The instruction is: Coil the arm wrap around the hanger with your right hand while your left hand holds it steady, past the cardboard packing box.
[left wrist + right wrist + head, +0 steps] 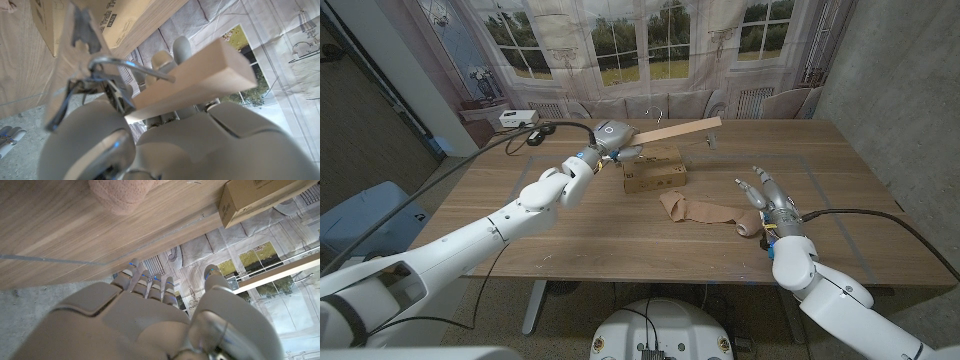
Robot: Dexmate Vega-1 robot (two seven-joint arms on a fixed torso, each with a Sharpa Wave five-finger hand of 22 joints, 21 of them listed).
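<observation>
1. Nearest me, my right hand (772, 205) stands over the table (520, 165) with fingers spread and nothing in them, just beside the rolled end of the arm wrap (705, 210).
2. The wrap lies loose on the wood, not yet started round anything.
3. Beyond it sits the cardboard packing box (655, 172).
4. Past the box, my left hand (605, 137) grips the wooden hanger (675, 130) at one end of its bar, raised.
5. I judge the holding done; next I must pinch the wrap and carry it up.

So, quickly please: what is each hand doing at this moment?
Left hand: closed, holding the wooden hanger above the cardboard box.
Right hand: open, holding nothing, beside the arm wrap.
</observation>
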